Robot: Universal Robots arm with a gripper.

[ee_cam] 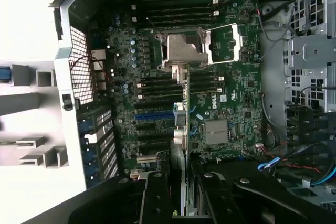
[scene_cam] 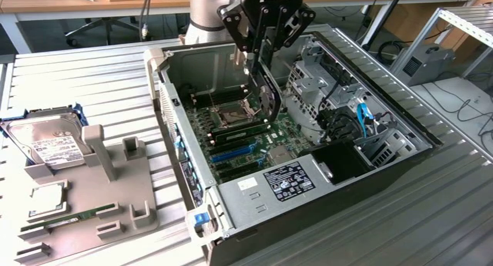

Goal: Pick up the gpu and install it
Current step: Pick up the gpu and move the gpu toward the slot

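Observation:
My gripper (scene_cam: 259, 45) hangs over the open computer case (scene_cam: 179, 162) and is shut on the gpu (scene_cam: 266, 98). The gpu is a thin dark card held on edge, and it reaches down toward the motherboard (scene_cam: 246, 133). In the wrist view the gpu (ee_cam: 182, 129) shows edge-on between my two black fingers (ee_cam: 156, 198), with the silvery metal processor socket beyond the far end. The card's lower edge hovers above the board near the blue expansion slot (ee_cam: 152, 115), apart from it. The gripper (ee_cam: 182, 205) clamps the card from both sides.
A label-bearing power supply (scene_cam: 285, 182) fills the case's near end, and a metal drive cage (scene_cam: 316, 84) with blue cables lines the exterior view's right wall. On the exterior view's left, a grey fixture (scene_cam: 104, 179) stands beside a hard drive (scene_cam: 50, 142), a processor (scene_cam: 46, 199) and a green memory stick (scene_cam: 73, 217).

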